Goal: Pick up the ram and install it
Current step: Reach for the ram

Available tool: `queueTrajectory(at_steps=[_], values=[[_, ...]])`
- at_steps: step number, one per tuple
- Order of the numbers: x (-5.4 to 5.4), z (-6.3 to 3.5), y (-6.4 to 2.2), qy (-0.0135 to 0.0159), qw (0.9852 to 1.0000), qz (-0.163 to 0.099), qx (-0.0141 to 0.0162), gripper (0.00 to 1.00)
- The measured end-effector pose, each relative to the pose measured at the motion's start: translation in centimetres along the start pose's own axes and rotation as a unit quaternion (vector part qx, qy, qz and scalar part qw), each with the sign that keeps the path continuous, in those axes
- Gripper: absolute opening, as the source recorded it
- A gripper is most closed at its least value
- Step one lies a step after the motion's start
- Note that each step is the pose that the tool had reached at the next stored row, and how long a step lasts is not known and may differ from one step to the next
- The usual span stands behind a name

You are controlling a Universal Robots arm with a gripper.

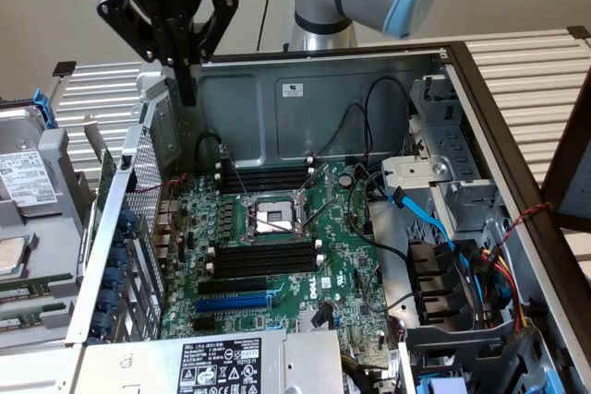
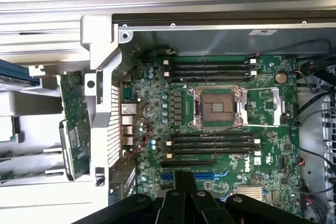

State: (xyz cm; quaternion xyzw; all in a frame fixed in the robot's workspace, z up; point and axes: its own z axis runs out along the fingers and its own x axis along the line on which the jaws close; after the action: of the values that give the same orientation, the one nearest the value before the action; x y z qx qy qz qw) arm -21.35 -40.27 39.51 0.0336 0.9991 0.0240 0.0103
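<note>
Two banks of long black memory slots with white end clips point(image 1: 268, 175) flank the silver processor socket point(image 1: 274, 217) on the green motherboard point(image 1: 342, 256). All look empty, so nothing is installed yet. The long thin green ram sticks lie in the grey tray at the far left, outside the metal case point(image 1: 277, 99), ungrasped. The black end effector point(image 1: 187, 89) hovers above the case's corner, closed on nothing.

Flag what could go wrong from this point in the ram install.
1. The ram lies in the grey tray outside the case wall. The shut fingers hover near the case's corner and might clip the metal when reaching for it.
2. The open processor socket sits between the memory slots, so a misaligned ram could strike it.
</note>
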Motion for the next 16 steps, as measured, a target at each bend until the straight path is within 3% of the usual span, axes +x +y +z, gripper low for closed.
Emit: queueTrajectory(at_steps=[16], values=[[7.2, -0.17, -0.73, 0.0000, 1.0000, 0.000, 0.0000, 0.10]])
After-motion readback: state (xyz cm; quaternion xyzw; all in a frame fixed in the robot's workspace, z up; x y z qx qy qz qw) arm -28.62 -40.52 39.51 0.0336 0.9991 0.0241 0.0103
